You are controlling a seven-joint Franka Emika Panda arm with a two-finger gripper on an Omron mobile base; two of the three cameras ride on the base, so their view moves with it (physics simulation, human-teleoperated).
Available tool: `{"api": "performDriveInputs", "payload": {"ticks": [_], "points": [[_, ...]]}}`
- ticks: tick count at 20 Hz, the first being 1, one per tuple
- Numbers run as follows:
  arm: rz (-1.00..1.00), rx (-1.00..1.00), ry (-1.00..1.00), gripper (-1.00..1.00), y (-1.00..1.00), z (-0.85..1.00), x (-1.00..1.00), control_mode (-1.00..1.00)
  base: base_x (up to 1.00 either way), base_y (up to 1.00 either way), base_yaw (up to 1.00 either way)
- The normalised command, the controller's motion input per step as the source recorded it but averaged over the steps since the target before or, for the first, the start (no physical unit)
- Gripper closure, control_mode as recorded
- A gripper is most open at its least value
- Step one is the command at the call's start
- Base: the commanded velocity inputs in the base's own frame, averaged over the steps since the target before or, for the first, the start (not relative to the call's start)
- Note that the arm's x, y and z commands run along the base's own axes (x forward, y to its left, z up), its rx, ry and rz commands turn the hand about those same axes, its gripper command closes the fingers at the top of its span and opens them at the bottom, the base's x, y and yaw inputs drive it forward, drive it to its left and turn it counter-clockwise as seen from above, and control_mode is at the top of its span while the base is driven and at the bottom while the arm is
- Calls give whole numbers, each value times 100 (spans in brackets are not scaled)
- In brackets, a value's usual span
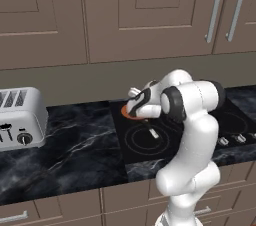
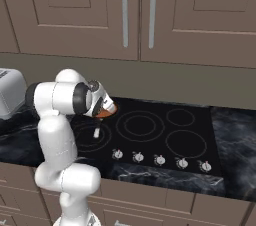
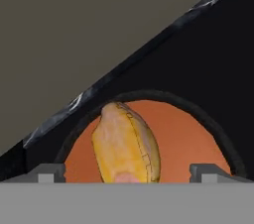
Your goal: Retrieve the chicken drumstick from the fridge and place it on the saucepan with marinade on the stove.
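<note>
The chicken drumstick point(image 3: 126, 143), yellow-golden and lumpy, lies on the orange marinade of the saucepan point(image 3: 198, 134), which stands on the rear left part of the stove point(image 2: 165, 130). My gripper point(image 3: 129, 172) hangs just above it, open, with its two fingertips point(image 3: 49, 172) well clear of the meat on either side. From the base views my arm hides most of the pan. An orange sliver of the saucepan point(image 1: 125, 113) and its short silver handle point(image 1: 153, 133) show under the hand. The saucepan point(image 2: 107, 112) also peeks out beside the wrist. The fridge is out of view.
A silver toaster point(image 1: 20, 117) sits on the black marble counter point(image 1: 75, 145) to the left of the stove point(image 1: 150, 142). A row of knobs point(image 2: 160, 160) lines the cooktop's front edge. Brown wall cabinets point(image 2: 135, 15) with bar handles hang above.
</note>
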Motion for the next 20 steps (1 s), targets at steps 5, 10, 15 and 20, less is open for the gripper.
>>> {"api": "performDriveInputs", "payload": {"ticks": [5,10,15,20], "points": [[1,1,-11,-100,-19,79,-71,-100,0,0,0],[6,0,-18,-100,-18,69,-100,-100,0,0,0],[5,0,-7,-100,-38,94,-92,-100,0,0,0],[4,3,-3,-100,-47,100,-91,-100,0,0,0]]}}
